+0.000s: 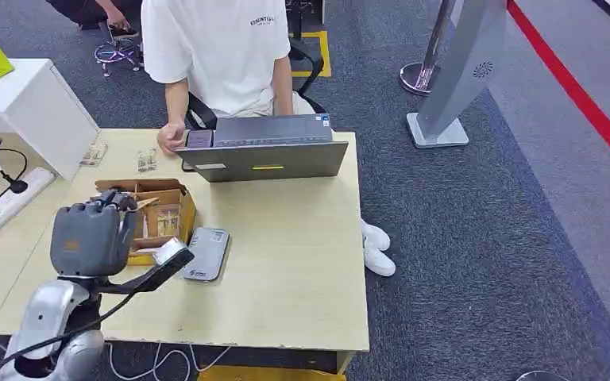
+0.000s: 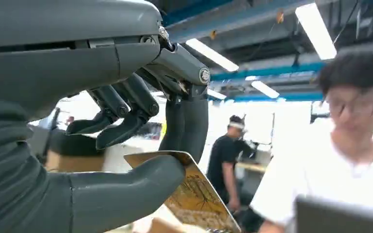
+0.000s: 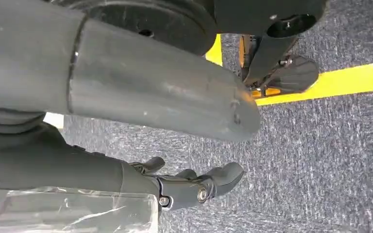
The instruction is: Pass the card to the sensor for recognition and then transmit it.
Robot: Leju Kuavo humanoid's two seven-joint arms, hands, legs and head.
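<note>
The card [image 2: 194,196], printed in yellow and brown, is pinched in the left hand [image 1: 91,236]: in the left wrist view the thick thumb is pressed against one face and a dark finger stands behind the other, while the remaining fingers [image 2: 121,114] are curled in above it. In the head view the card is at the fingertips, held over an open cardboard box, away from the grey sensor pad [image 1: 205,254] that lies flat on the tabletop. The card does not touch the pad.

Behind the hand the open cardboard box [image 1: 171,208] of small items is placed on the table, touching or nearly touching the pad's far left side. Further back, a grey laptop [image 1: 266,151] is set at the far edge, its lid turned toward the robot, and a person in a white T-shirt [image 1: 218,51] is seated behind it with a hand [image 1: 171,136] resting on the table beside a dark phone [image 1: 199,139]. A white power strip [image 1: 4,202] with a black cable is laid at the left.

The right hand [image 3: 194,187] is seen in its wrist view over grey carpet [image 3: 320,160] crossed by a yellow line [image 3: 349,80]; its fingers are loosely curled, slightly apart, and nothing is held in them.
</note>
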